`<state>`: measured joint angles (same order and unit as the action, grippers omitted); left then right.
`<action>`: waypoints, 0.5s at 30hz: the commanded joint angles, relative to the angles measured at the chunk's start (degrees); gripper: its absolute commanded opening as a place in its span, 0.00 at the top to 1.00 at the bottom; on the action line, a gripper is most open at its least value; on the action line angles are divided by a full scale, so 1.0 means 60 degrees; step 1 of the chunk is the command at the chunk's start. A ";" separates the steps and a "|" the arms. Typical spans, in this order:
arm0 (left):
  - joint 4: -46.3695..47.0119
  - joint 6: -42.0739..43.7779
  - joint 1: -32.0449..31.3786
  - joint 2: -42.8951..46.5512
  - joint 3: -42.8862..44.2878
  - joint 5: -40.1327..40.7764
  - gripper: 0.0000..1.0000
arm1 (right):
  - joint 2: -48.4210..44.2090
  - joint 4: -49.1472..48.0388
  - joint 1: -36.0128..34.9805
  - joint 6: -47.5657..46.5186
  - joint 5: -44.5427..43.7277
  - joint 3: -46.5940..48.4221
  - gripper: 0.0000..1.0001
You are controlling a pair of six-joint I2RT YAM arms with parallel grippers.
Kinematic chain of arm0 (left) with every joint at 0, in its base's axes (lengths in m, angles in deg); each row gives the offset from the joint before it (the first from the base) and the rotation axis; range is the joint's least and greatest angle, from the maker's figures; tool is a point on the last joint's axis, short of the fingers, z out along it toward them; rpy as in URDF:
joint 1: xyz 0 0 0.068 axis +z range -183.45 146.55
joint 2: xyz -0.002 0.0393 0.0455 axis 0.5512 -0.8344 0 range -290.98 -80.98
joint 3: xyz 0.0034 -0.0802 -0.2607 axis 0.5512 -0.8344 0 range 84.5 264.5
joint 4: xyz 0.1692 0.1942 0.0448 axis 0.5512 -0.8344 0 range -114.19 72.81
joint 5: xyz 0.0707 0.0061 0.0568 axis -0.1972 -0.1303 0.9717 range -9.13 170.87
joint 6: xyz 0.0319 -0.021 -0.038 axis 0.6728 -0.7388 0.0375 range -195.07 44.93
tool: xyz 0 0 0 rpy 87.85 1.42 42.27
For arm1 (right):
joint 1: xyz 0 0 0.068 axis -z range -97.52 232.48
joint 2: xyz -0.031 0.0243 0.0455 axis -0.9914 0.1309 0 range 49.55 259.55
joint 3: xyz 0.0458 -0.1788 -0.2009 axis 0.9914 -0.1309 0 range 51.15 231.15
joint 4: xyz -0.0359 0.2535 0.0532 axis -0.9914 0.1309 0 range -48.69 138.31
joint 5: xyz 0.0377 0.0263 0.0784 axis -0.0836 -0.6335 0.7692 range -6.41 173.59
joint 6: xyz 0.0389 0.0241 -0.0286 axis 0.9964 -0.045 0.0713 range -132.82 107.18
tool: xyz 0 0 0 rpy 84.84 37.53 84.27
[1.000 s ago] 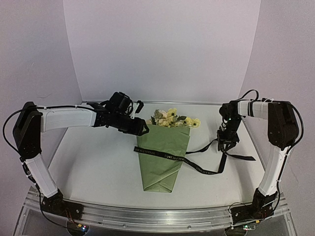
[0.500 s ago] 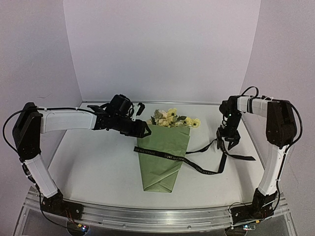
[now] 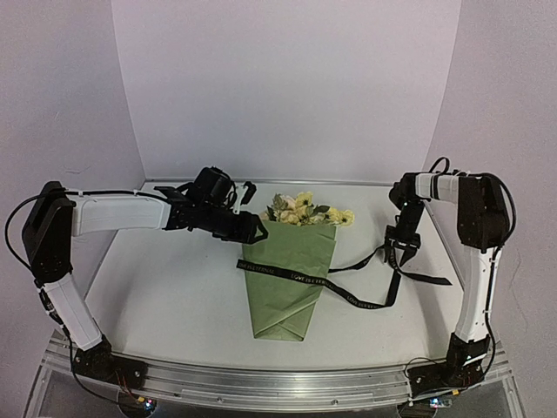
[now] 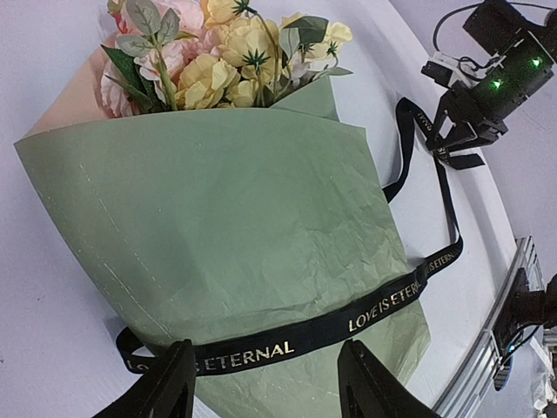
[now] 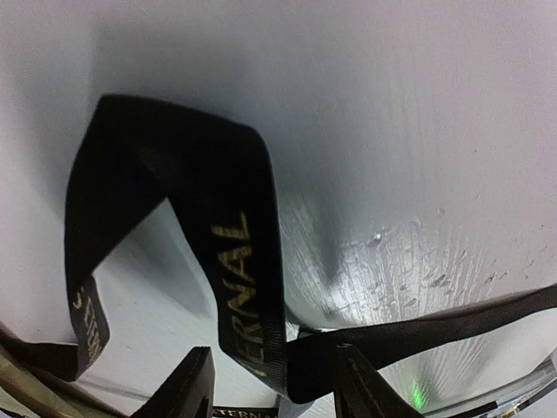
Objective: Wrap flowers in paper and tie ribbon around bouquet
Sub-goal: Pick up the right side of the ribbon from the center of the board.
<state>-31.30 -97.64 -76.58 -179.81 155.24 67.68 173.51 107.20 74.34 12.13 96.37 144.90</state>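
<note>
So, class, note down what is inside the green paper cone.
Yellow and cream flowers with green leaves show at the open top of the paper cone; their stems are covered, so unseen.

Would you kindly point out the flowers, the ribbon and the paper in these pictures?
flowers [image 4: 218, 61], left wrist view, on a yellow bloom.
ribbon [image 4: 400, 294], left wrist view, on its lettered stretch crossing the paper.
paper [image 3: 291, 248], top external view, on its green front face above the ribbon.

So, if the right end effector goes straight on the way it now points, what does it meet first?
Most likely the ribbon: its raised loop lies directly ahead of the right end effector, with the table behind. Depth is unclear.
</note>
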 commanded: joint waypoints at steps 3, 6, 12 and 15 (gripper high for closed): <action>0.0417 -0.0106 -0.0018 0.0493 0.0144 -0.0160 0.42 | 0.0338 0.0268 -0.0003 0.0286 0.0202 0.0790 0.68; 0.0455 -0.0127 -0.0018 0.0516 0.0154 -0.0191 0.42 | 0.0218 0.0313 0.0001 0.0497 0.0544 0.0836 0.90; 0.1257 -0.0151 -0.0124 0.0519 -0.0134 -0.0374 0.42 | -0.1147 0.0328 -0.0118 0.1777 0.2016 0.0560 1.00; 0.2005 -0.0002 -0.0394 0.0435 -0.0304 -0.0381 0.41 | -0.1930 0.0334 -0.0438 0.2732 0.2503 0.0563 1.00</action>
<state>-27.02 -98.07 -76.99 -179.77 154.86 66.31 172.04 107.58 74.10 20.08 105.04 147.68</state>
